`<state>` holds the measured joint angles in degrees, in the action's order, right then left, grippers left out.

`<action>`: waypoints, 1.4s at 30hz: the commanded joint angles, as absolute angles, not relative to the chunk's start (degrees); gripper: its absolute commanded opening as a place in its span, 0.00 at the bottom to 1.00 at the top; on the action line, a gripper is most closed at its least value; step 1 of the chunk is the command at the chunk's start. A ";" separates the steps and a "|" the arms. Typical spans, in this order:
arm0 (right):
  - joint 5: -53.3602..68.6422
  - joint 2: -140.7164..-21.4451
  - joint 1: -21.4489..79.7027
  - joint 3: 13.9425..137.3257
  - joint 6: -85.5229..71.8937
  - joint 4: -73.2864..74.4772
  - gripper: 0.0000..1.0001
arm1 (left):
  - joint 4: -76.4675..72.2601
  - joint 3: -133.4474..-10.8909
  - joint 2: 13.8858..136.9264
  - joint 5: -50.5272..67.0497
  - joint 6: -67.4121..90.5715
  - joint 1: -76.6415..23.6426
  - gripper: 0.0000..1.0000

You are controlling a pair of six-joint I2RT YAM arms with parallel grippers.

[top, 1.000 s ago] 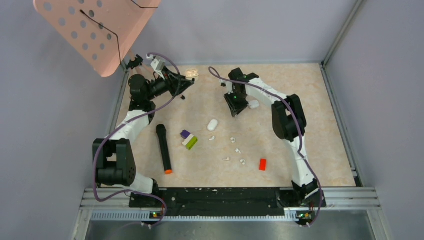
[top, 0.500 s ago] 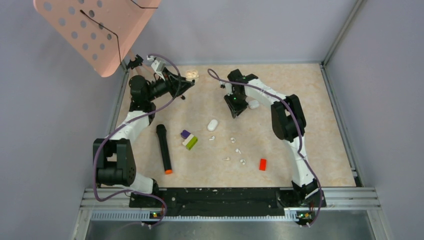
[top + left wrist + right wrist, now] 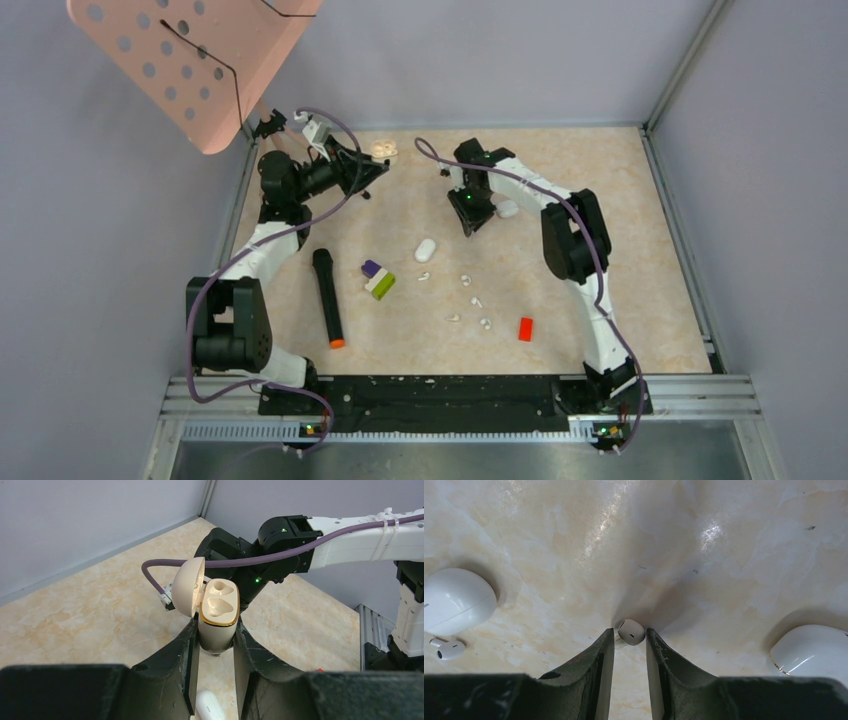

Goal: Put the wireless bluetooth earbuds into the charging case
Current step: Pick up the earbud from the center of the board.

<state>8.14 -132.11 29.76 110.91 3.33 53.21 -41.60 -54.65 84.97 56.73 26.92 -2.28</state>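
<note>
My left gripper (image 3: 216, 628) clamping a smooth cream case (image 3: 218, 605), lid open, right gripper (image 3: 626, 633) part open around a glossy earbud (image 3: 632, 632), rounded white cases (image 3: 455, 600) flanking

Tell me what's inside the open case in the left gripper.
Two empty moulded wells; no earbud inside the case. Fingers of the left gripper cover its lower body.
</note>
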 commanded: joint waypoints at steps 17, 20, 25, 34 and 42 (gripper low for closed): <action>4.44 -134.18 30.42 112.38 2.46 52.68 0.29 | -43.90 -55.06 84.73 57.13 26.98 -1.93 0.00; 3.68 -133.21 30.45 111.14 2.55 52.69 0.30 | -43.98 -55.18 85.06 57.13 27.06 -1.93 0.00; 3.19 -132.91 30.44 110.59 2.58 52.72 0.30 | -44.43 -55.69 85.86 57.30 27.26 -1.93 0.00; 1.88 -132.28 30.41 107.99 3.90 52.54 0.19 | -44.55 -55.40 85.90 57.74 27.31 -1.53 0.00; 0.28 -128.60 30.43 110.32 6.65 51.34 0.00 | -46.12 -55.06 86.75 58.05 28.42 -1.53 0.00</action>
<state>4.34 -131.72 30.02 110.24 3.95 51.66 -42.09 -54.61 85.97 57.19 27.38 -1.80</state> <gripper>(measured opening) 0.200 0.328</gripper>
